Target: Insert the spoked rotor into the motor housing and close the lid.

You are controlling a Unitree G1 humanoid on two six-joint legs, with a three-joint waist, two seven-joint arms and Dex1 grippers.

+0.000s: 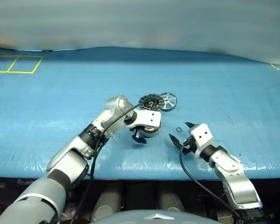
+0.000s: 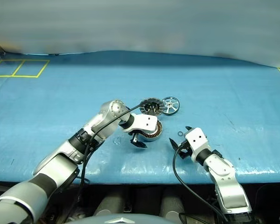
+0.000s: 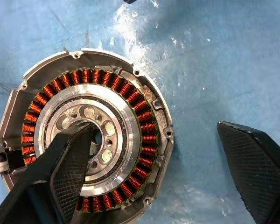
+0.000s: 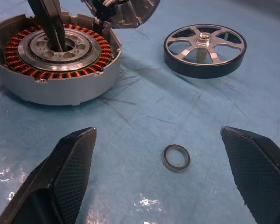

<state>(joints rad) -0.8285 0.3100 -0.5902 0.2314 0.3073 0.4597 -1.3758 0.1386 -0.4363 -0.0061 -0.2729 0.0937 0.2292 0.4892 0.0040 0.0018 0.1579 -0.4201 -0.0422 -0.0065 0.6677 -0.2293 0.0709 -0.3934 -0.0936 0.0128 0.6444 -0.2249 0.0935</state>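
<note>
The motor housing (image 3: 144, 116), a silver cup with copper windings, lies on the blue table under my left gripper (image 3: 154, 128). That gripper is open: one finger (image 3: 70, 172) rests over the central hub and the other (image 3: 256, 163) stands outside the rim, apart from it. The lid (image 1: 149, 100) lies swung open behind the housing, dark face up. The spoked rotor (image 4: 205, 49) sits flat on the table just right of the lid. My right gripper (image 4: 158, 135) hovers open and empty to the right of the housing, nearer the front edge than the rotor.
A small dark ring (image 4: 176, 157) lies loose on the table between my right gripper's fingers. Yellow tape squares (image 1: 16, 64) mark the far left corner. The table's front edge (image 1: 144, 173) runs close below both hands.
</note>
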